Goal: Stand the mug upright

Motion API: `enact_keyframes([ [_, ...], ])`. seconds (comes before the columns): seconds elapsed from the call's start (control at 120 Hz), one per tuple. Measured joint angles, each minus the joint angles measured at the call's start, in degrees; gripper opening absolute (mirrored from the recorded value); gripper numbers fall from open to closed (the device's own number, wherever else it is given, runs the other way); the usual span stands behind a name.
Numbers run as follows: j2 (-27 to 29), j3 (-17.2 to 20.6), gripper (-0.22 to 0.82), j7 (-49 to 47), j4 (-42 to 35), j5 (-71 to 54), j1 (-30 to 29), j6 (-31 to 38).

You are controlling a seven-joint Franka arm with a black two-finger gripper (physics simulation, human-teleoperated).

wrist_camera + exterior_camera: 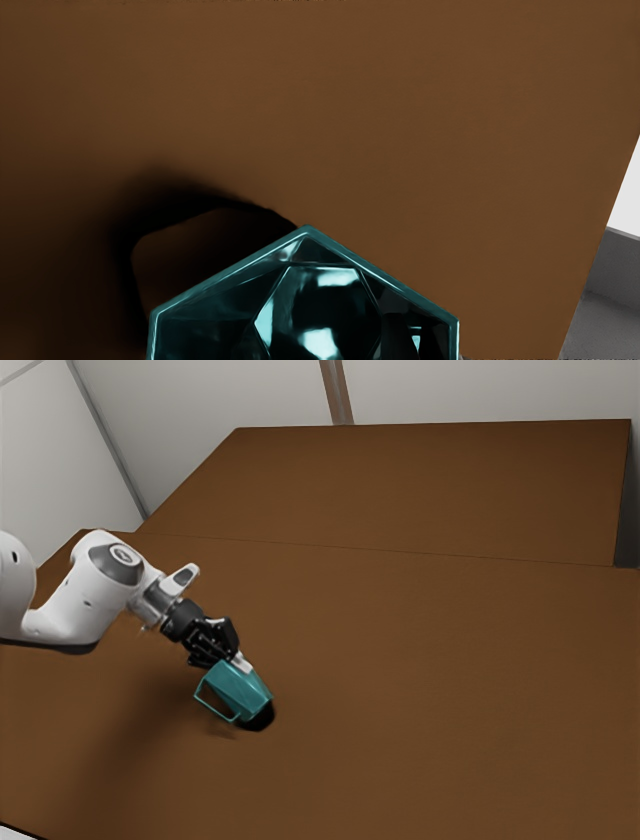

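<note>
- My end effector [238, 659] is at the upper end of the teal mug [236, 689], angled down toward the exterior view's right.
- My end effector is clamped on the mug.
- The mug leans well off upright above the table [420, 660], its dark lower end [258, 718] pointing down and toward the exterior view's right, away from me.
- Its angular handle [213, 710] sticks out on the side toward the exterior view's left.
- In my wrist view the angular rim [231, 270] faces me, and I look into the shiny, faceted inside [320, 305].
- A dark, curved shadow [170, 207] lies on the brown table beside the rim; I cannot tell whether the mug touches the surface.
- My white arm [85, 600] reaches in from the exterior view's left, and pale walls [220, 410] stand behind the table.
</note>
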State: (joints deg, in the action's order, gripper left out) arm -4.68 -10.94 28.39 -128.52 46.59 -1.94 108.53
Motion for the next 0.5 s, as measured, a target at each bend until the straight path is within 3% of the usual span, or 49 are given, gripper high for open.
enact_keyframes([
  [0.5, 1.46, -0.48, -0.17, -1.0, 5.58, -6.67, 3.02, -1.6],
])
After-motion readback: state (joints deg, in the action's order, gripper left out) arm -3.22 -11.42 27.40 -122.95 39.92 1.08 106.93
